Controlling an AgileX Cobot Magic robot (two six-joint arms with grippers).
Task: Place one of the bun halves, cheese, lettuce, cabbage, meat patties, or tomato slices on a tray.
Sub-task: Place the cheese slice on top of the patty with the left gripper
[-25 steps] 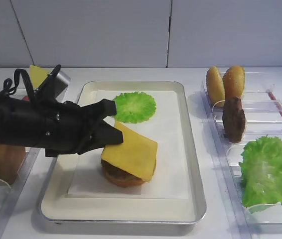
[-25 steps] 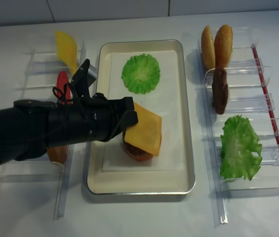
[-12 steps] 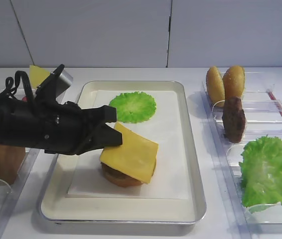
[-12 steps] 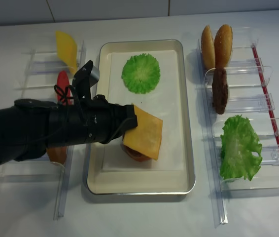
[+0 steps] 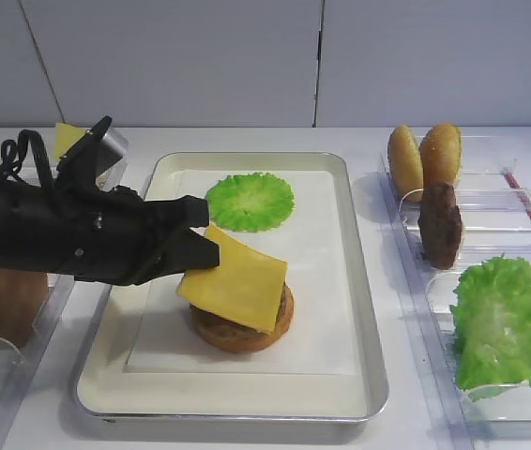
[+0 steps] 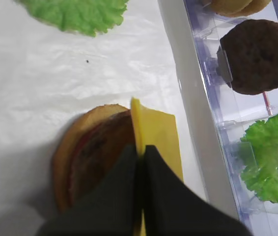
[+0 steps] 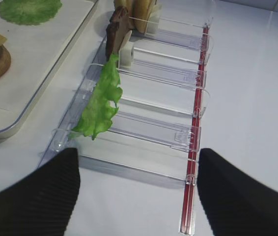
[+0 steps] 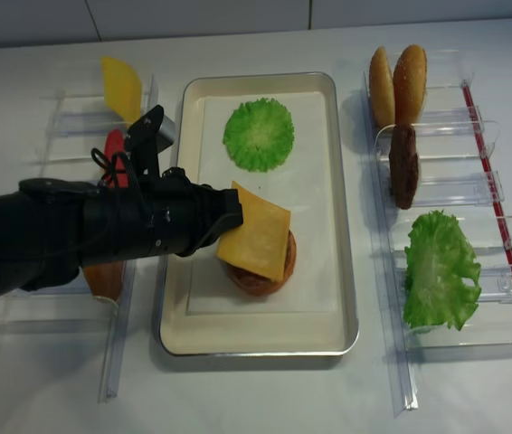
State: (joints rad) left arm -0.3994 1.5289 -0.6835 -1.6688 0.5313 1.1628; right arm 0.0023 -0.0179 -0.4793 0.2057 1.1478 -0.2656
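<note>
My left gripper [image 5: 205, 251] [image 8: 230, 217] [image 6: 140, 150] is shut on one edge of the cheese [image 5: 237, 283] [image 8: 256, 235] [image 6: 157, 132], a square yellow slice held tilted. The slice lies partly over a meat patty [image 6: 104, 147] that sits on a bun half [image 5: 243, 334] [image 8: 258, 282] [image 6: 66, 147]. That stack stands on the white liner of the silver tray [image 5: 371, 356] [image 8: 347, 271]. A round green leaf [image 5: 250, 200] [image 8: 258, 134] lies at the tray's far end. My right gripper [image 7: 139, 196] is open over the table near the right bins, holding nothing.
Clear bins on the right hold two bun halves [image 5: 425, 155], a meat patty [image 5: 440, 225] and a lettuce leaf [image 5: 505, 323] [image 7: 99, 101]. Left bins hold a cheese slice [image 8: 122, 86], a tomato slice [image 8: 114, 149] and a bun [image 5: 7, 305].
My left gripper has drawn a little to the left with the cheese, so the slice now sits further left over the patty. The right gripper is not in the earlier frames.
</note>
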